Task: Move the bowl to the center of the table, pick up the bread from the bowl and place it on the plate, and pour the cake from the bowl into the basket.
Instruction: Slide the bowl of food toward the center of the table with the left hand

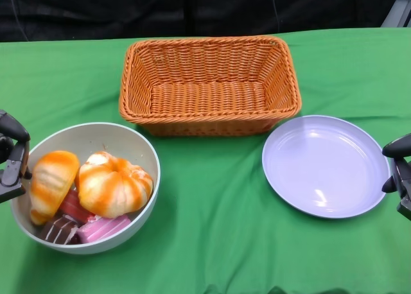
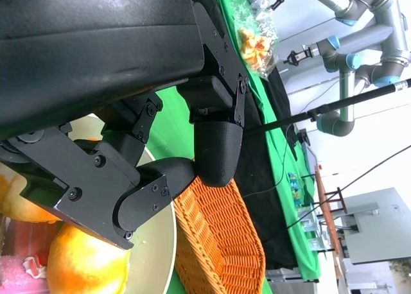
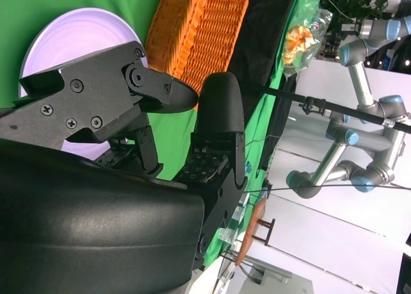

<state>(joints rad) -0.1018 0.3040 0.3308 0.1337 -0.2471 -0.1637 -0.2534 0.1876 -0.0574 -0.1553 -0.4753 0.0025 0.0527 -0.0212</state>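
Bowl w/ left robot hand nearly closed at rim, right robot hand nearly closed.

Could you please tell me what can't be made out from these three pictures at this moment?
- Head view: the left hand and right hand are cut off by the picture's edges, so their finger pose is unclear.
- Head view: the cake pieces in the bowl lie partly under the bread; their number is uncertain.
- Right wrist view: the hand's shell hides much of the plate.
- Left wrist view: the hand blocks most of the bowl.
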